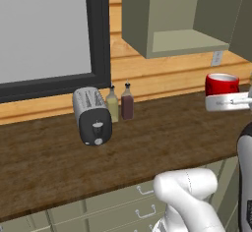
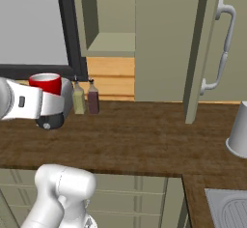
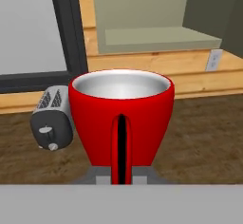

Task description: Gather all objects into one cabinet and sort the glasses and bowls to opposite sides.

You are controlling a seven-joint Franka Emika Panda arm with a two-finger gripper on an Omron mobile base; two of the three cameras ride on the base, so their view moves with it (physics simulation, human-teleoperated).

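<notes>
Red mug (image 3: pixel 121 118) sits centre frame in the hand view, upright, handle facing the camera, pale inside visible. It is raised off the wooden surface (image 1: pixel 147 137). In the left base view the mug (image 1: pixel 222 84) shows at the right edge, just above the white hand. In the right base view it (image 2: pixel 45 83) shows at the left edge, behind the white wrist.

Tool (image 3: pixel 121 178): fingertips are hidden behind the mug's base and handle. The mug hangs clear of the surface at the hand, so the tool is holding it; jaw width cannot be read.

Olive cabinet (image 1: pixel 184 42), open, pale shelf bare where visible, at upper centre-right of the left base view. In the hand view the same cabinet (image 3: pixel 156 38) lies above and behind the mug.

Toaster (image 1: pixel 92 116) stands on the surface at centre-left of the left base view. Two bottles (image 1: pixel 119 103) stand just to its right, close together, against the wooden back wall.

Pale paper towel roll at the right edge of the right base view, near the sink (image 2: pixel 226 207).
</notes>
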